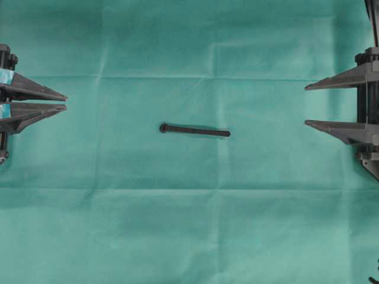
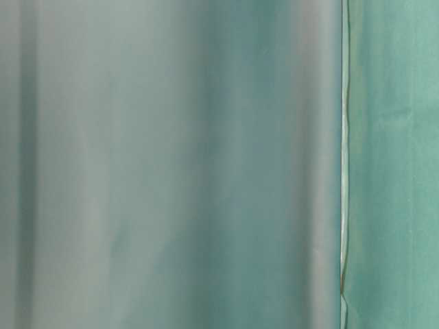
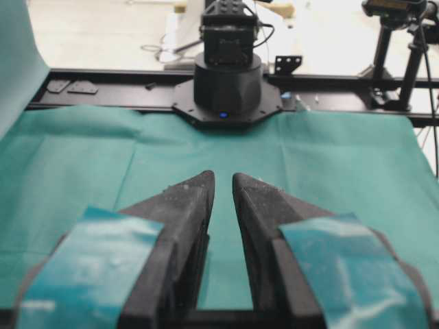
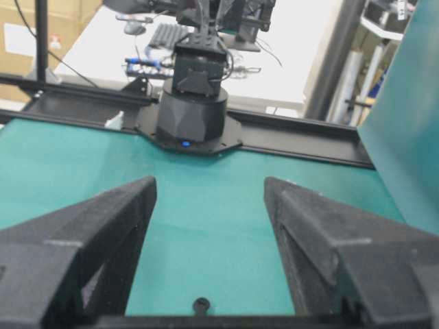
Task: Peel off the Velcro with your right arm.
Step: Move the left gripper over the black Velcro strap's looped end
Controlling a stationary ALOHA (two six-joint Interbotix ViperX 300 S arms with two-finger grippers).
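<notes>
Teal-taped black fingers [image 3: 185, 205] of the left gripper [image 1: 65, 102] sat nearly together, just a sliver of gap between the tips, nothing held. Over on the other side the right gripper [image 1: 306, 106], plain black pointed fingers, stood spread wide and empty. Between the two, well apart from both, the slim black Velcro strip [image 1: 194, 130] lay flat on the green cloth [image 1: 189, 225] (knobbed end toward the left gripper), its knob peeking in low between the right fingers.

The Velcro [image 1: 195, 130] is a slim black strip lying flat and nearly level mid-table, rounded knob end toward the left, unpeeled, well apart from both claws.
</notes>
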